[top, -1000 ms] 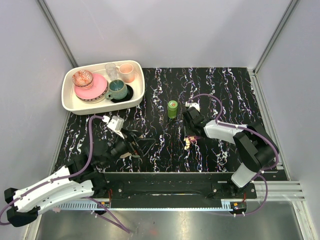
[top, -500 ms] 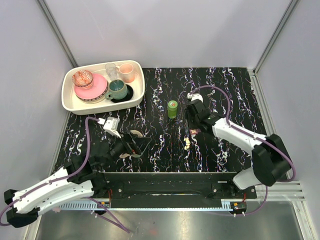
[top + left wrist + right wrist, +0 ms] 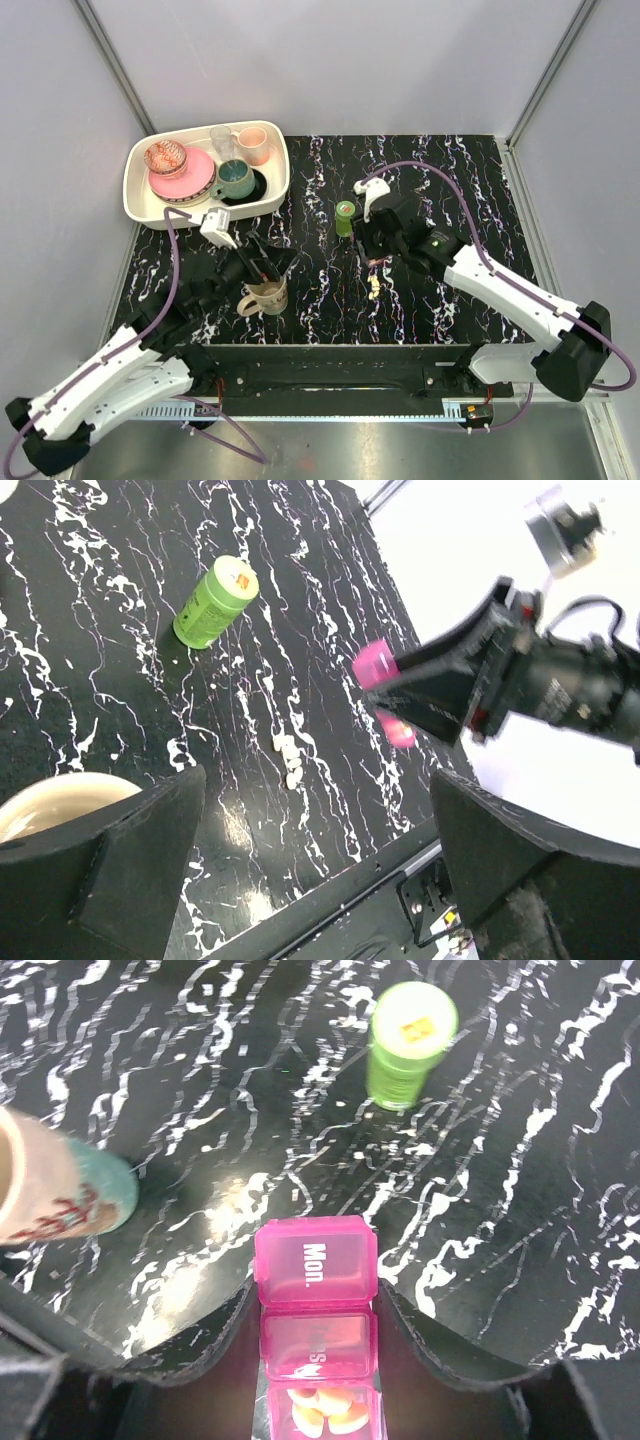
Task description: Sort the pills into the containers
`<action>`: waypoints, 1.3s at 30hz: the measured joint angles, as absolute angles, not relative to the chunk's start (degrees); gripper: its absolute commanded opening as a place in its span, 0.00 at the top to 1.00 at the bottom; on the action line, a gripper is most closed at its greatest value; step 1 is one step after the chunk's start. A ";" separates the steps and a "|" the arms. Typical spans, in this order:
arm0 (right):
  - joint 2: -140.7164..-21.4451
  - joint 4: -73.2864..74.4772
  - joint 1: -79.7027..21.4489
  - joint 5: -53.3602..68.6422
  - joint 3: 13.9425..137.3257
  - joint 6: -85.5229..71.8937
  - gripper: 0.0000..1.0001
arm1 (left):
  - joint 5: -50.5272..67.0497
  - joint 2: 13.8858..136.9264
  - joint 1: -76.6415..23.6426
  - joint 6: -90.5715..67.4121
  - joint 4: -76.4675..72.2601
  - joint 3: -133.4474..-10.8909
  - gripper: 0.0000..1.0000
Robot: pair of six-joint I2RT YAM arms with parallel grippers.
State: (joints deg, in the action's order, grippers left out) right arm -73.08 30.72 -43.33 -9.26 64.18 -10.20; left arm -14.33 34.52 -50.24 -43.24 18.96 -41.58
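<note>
Right arm has swung up and left over the last second, lifting the pill box (image 3: 316, 1305) off the table (image 3: 450, 180) toward the bottle. Left arm pushed forward and uncovered the mug (image 3: 266, 296).

Left to right:
- tray (image 3: 200, 130): cream, rounded, glossy, stacked with cups and a plate. Not part of the job.
- left gripper (image 3: 266, 264): jaws wide, holding nothing, hovering just behind the beige glazed mug.
- green bottle (image 3: 212, 602): small matte lime cylinder, upright, cap on, looks untouched.
- loose pills (image 3: 290, 761): tiny cream ovals in a short cluster on the black, white-streaked top, between the arms and near the front edge. Not yet sorted.
- right gripper (image 3: 373, 247): clamped on the magenta box and holding it in the air just beside the bottle, apart from the loose cluster.

Box is translucent hard plastic with the "Mon." lid shut. The compartment under it looks empty. The next compartment holds a few boxed pills (image 3: 325, 1412).

Progress, my read: partly done. One compartment is loaded, the table cluster is still left, and the bottle is unopened. Smooth, tiny pills will be fiddly to pinch.
</note>
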 measured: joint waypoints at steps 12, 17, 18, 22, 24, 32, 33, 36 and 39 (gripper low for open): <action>-71.53 38.06 -52.51 -4.03 71.42 -8.51 0.80 | 14.15 38.87 -34.44 -49.25 3.70 -38.37 0.01; -69.87 40.58 -55.90 -0.97 73.82 -6.17 0.80 | 20.93 40.60 -34.44 -53.04 -2.42 -35.07 0.01; -69.67 40.84 -56.66 -0.58 74.35 -5.61 0.79 | 21.76 40.64 -34.44 -53.58 -2.85 -34.81 0.01; -69.41 42.13 -59.79 0.14 76.12 -3.42 0.78 | 24.23 40.62 -34.44 -55.61 -5.06 -34.41 0.01; -69.43 43.16 -61.43 0.14 76.77 -2.22 0.78 | 25.10 40.60 -34.44 -57.23 -6.85 -33.85 0.01; -70.06 45.47 -65.23 -0.56 79.31 1.34 0.78 | 27.33 40.18 -34.48 -62.54 -11.25 -30.85 0.11; -70.06 45.63 -65.45 -0.56 79.57 1.69 0.78 | 27.57 40.07 -34.52 -63.07 -11.70 -30.48 0.14; -70.04 45.93 -65.93 -0.58 80.09 2.46 0.78 | 28.16 39.99 -35.24 -64.66 -13.15 -29.41 0.15; -70.04 46.26 -66.30 -0.60 80.44 3.01 0.79 | 28.53 40.32 -36.69 -66.06 -14.37 -29.04 0.19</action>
